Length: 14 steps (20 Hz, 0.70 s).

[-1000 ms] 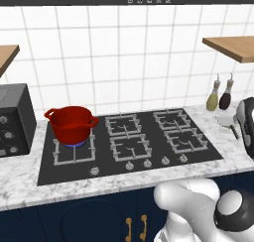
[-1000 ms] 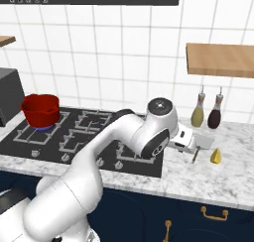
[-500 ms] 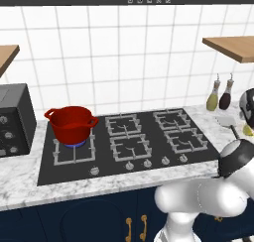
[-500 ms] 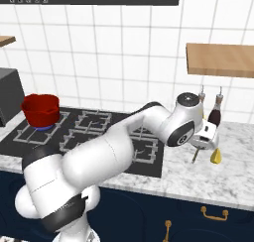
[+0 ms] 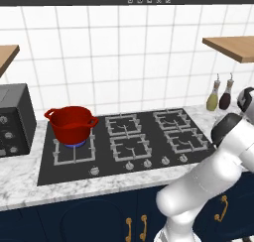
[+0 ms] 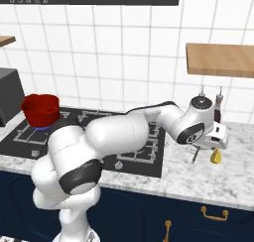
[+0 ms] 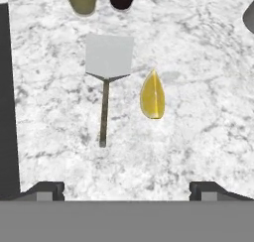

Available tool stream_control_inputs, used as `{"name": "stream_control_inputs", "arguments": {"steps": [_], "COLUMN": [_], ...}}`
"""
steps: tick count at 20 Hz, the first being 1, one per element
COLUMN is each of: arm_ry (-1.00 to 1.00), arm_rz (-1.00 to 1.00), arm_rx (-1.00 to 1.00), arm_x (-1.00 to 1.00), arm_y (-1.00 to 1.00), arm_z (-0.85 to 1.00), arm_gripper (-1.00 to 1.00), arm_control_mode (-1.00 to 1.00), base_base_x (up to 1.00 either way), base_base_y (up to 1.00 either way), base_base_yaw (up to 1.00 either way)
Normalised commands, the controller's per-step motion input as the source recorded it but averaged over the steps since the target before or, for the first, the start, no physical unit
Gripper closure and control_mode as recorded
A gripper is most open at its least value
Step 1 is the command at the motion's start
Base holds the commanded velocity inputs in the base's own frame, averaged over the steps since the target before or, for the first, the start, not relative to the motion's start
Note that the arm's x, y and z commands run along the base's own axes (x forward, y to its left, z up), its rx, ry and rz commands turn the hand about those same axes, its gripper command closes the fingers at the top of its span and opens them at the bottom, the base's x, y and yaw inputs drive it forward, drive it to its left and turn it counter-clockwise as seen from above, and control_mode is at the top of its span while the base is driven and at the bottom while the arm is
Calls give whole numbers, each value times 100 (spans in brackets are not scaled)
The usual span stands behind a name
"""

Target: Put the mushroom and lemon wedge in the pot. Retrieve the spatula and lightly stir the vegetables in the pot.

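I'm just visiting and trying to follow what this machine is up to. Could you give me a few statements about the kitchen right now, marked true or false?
1. The lemon wedge lies on the marble counter beside the spatula. True.
2. The spatula is already standing in the pot. False: it lies flat on the counter, apart from the red pot on the stove's left.
3. The gripper is open and holds nothing. True.
4. The lemon wedge is touching the spatula's blade. False: a strip of bare counter separates them.
5. Two bottles stand by the wall behind the spatula. True.
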Motion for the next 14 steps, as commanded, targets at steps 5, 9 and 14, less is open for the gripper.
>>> {"name": "stream_control_inputs", "arguments": {"steps": [5, 9, 14], "arm_ry": [4, 4, 5], "arm_rz": [0, 0, 0], "arm_rx": [0, 0, 0], "arm_x": [19, 15, 5], "arm_y": [-8, -15, -10], "arm_z": [-38, -32, -14], "arm_gripper": [-100, -100, -100], "arm_control_mode": [-100, -100, -100], "base_base_x": [0, 0, 0], "base_base_y": [0, 0, 0], "base_base_yaw": [0, 0, 0]}}
